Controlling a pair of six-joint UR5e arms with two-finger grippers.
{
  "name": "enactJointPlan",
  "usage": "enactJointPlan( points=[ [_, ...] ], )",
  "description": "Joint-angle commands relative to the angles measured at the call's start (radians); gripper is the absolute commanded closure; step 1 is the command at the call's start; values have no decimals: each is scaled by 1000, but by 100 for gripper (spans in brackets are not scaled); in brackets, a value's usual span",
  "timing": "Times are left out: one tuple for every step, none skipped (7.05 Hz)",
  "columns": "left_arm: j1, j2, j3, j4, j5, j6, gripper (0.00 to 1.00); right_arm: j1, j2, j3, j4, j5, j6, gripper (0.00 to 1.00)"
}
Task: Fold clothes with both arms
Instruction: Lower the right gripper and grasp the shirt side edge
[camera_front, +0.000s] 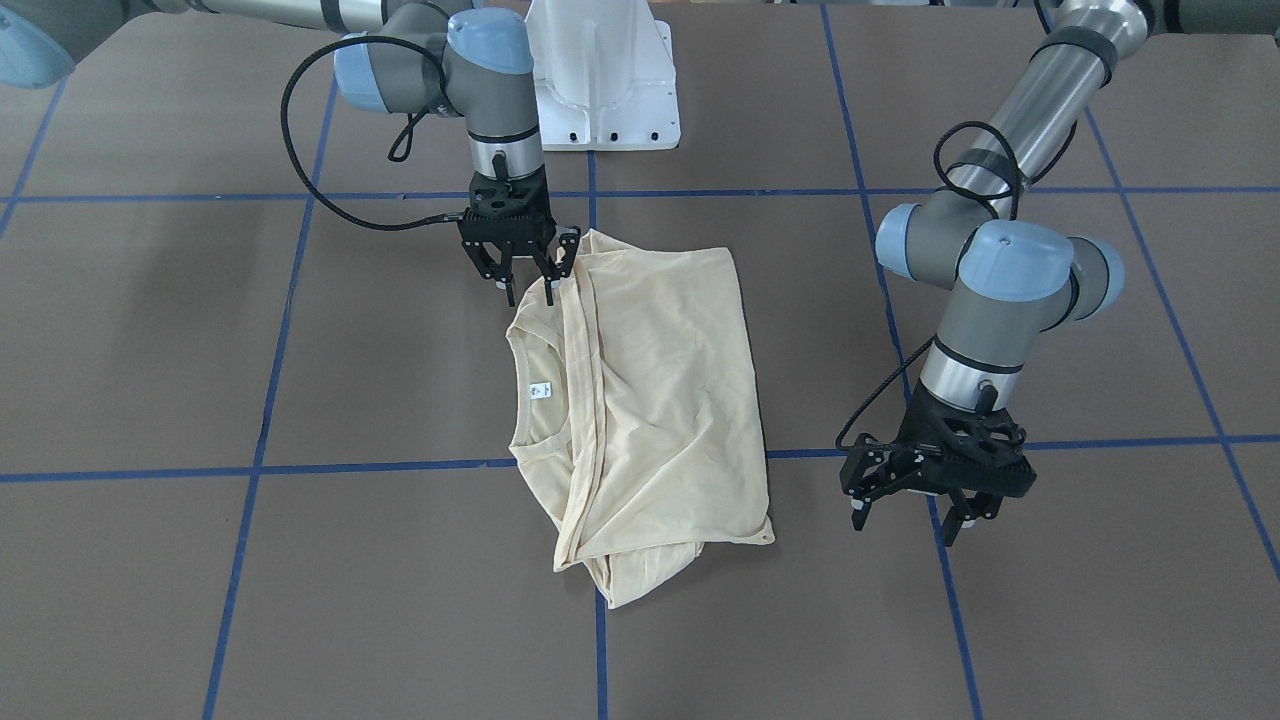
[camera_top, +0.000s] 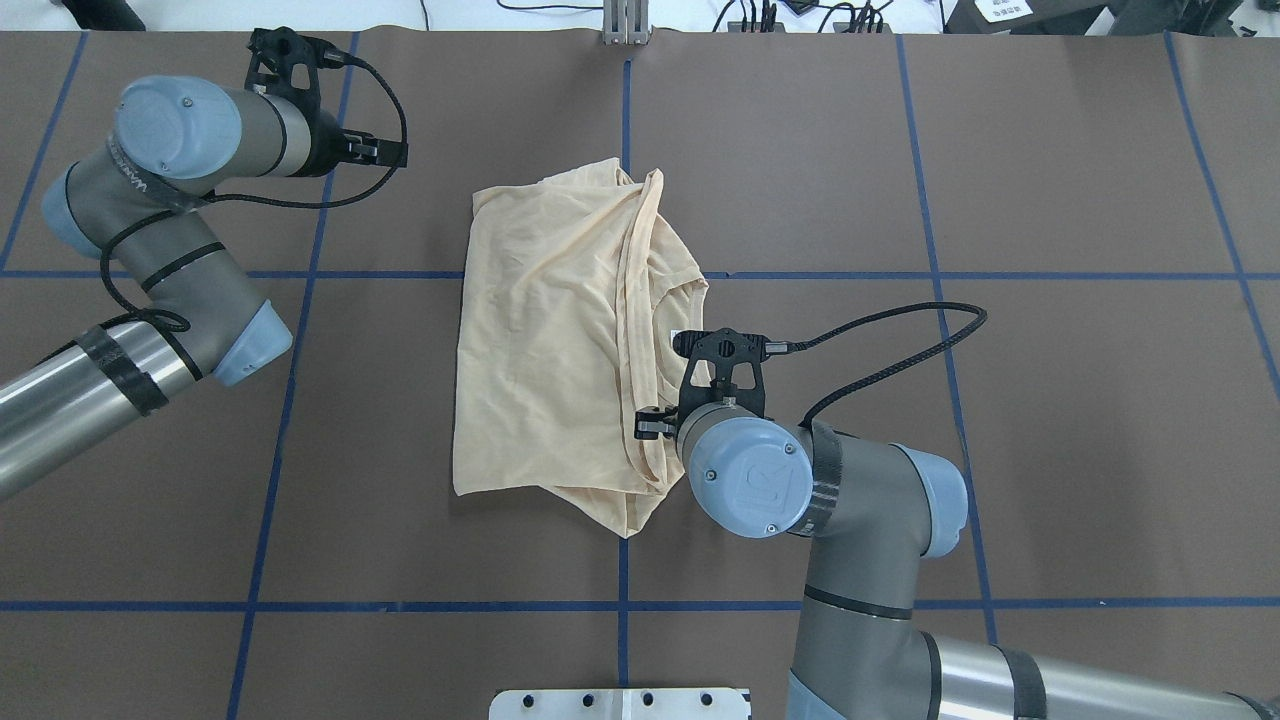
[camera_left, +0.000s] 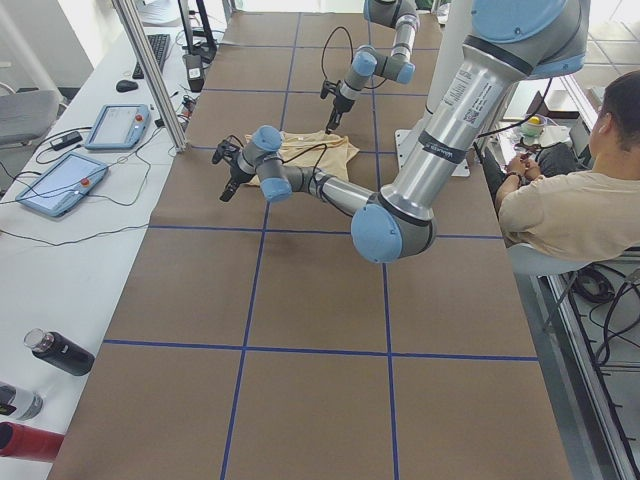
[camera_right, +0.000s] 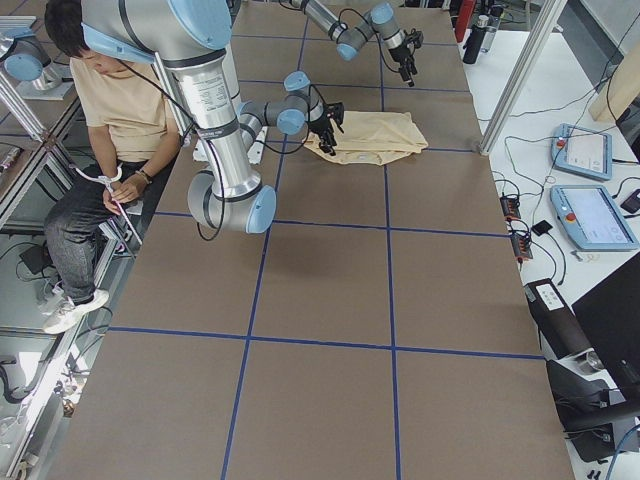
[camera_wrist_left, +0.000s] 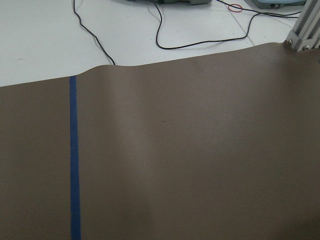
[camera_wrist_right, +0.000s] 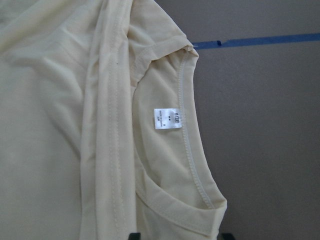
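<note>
The pale cream-yellow shirt (camera_front: 640, 390) lies partly folded in the middle of the brown table, also seen from overhead (camera_top: 545, 340). Its neck opening with the small white label (camera_wrist_right: 167, 118) faces up, and no print shows. My right gripper (camera_front: 527, 288) is open, hovering at the shirt's corner nearest the robot base, beside the collar. One fingertip (camera_front: 550, 285) is right at the fabric edge. My left gripper (camera_front: 905, 525) is open and empty, held above bare table well clear of the shirt's other side. The left wrist view shows the table (camera_wrist_left: 200, 150) and the white surface with cables beyond its edge.
The white base pedestal (camera_front: 605, 80) stands at the robot's edge of the table. Blue tape lines (camera_front: 380, 466) grid the surface. A seated person (camera_left: 570, 190) is beside the table. Pendants (camera_left: 60, 185), bottles (camera_left: 60, 352) and a metal post (camera_left: 150, 70) line the far side.
</note>
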Motion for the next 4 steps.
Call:
enactJointPlan(
  points=[
    [0, 0, 1, 0, -1, 0, 0, 27, 147, -80, -123, 12, -45, 0],
    [0, 0, 1, 0, 0, 0, 0, 32, 239, -195, -139, 12, -45, 0],
    [0, 0, 1, 0, 0, 2, 0, 38, 305, -299, -169, 16, -51, 0],
    [0, 0, 1, 0, -1, 0, 0, 53, 350, -348, -244, 69, -95, 0]
  ],
)
